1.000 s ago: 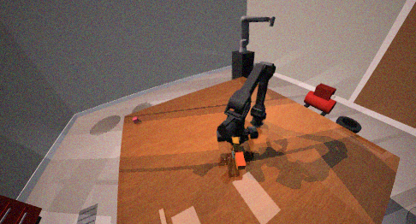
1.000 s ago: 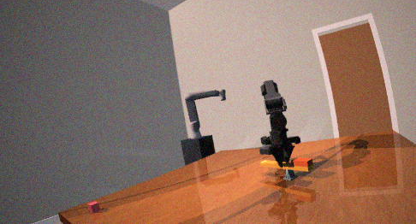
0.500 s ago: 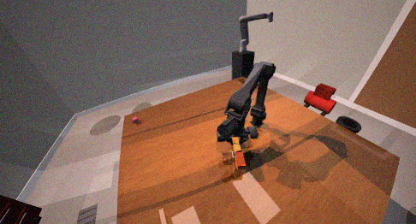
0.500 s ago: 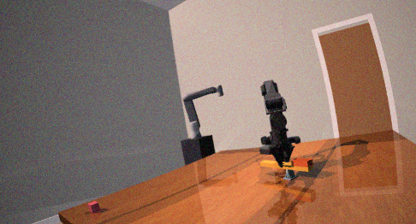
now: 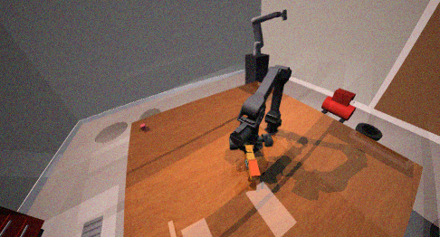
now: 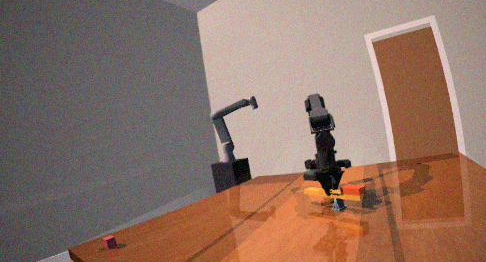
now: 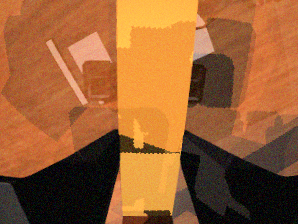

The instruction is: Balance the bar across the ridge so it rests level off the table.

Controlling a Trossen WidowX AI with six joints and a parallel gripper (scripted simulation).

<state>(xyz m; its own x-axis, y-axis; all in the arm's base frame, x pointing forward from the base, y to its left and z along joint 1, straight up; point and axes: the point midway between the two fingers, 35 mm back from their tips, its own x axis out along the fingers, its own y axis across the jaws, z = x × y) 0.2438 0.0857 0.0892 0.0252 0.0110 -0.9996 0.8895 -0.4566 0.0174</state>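
fingers (image 5: 252, 147) (image 6: 333, 192): pinching yellow bar (image 5: 249, 155) (image 6: 314, 191) (image 7: 155, 85)
bar: over blue-grey ridge (image 6: 338, 205), off desk (image 5: 181, 170) (image 6: 280, 228) (image 7: 30, 120); contact hard to tell
orange block (image 5: 253, 167) (image 6: 353, 189): on one end, weight probably uneven
done: grasp, carry
left: settle level, release
pink cube (image 5: 143, 127) (image 6: 109, 242): well apart, not in the way
second arm (image 5: 257, 32) (image 6: 223, 128): behind

In the wrist view, the yellow bar (image 5: 250, 156) (image 6: 314, 191) (image 7: 155, 90) runs out past the top edge. The tool (image 5: 250, 148) (image 6: 333, 193) (image 7: 149, 136) hides part of it in the exterior view; whether it touches the small ridge (image 6: 338, 205) is too small to tell.
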